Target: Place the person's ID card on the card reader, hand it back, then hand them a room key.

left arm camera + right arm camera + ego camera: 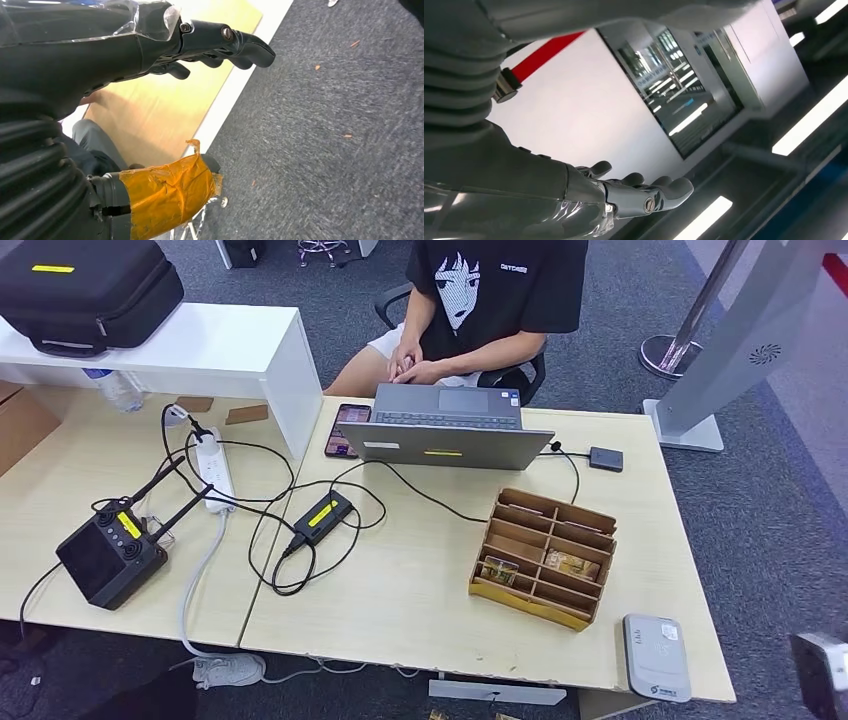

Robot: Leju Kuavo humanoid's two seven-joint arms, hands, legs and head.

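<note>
You are at the very start: no ID card is on the card reader [656,656], which lies bare at the tabletop's [420,590] five o'clock corner, and nothing has been handed over yet. The person [480,310] sits at twelve o'clock behind the laptop [445,430], hands together at their lap; you cannot tell from here whether they hold a card. The room keys appear to be the cards lying in the cardboard organiser [545,555], just toward eleven o'clock of the reader, though the head view is too coarse to be sure. All three steps are left: reading, returning, giving a key.

Your left hand [150,50] hangs beside the tabletop's edge over the carpet, its fingers [250,50] extended and loosely curved, gripping nothing. Your right hand [624,192] is turned toward the room's lights, its fingers [669,190] stretched and slightly apart, likewise holding and touching nothing.
</note>
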